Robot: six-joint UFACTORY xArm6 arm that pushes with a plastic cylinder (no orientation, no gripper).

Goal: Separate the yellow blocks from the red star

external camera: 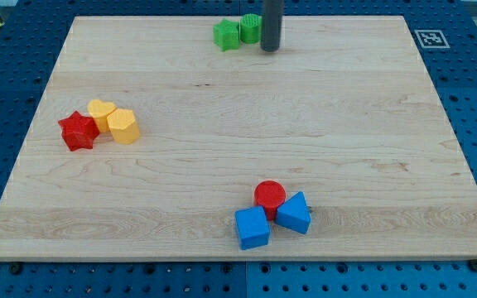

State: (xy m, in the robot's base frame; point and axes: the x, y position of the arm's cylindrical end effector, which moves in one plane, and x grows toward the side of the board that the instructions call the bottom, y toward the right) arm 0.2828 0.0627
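Note:
The red star [77, 130] lies at the view's left on the wooden board [238, 149]. A yellow heart-shaped block [100, 112] touches its upper right side. A yellow hexagonal block [123, 126] sits just right of the heart, touching it. My tip [271, 48] is at the view's top centre, far from these three blocks, right beside the green blocks.
A green star-like block [227, 35] and a green round block [250, 29] sit at the top, just left of my tip. A red cylinder [270, 196], a blue cube [252, 228] and a second blue block [294, 213] cluster at the bottom centre.

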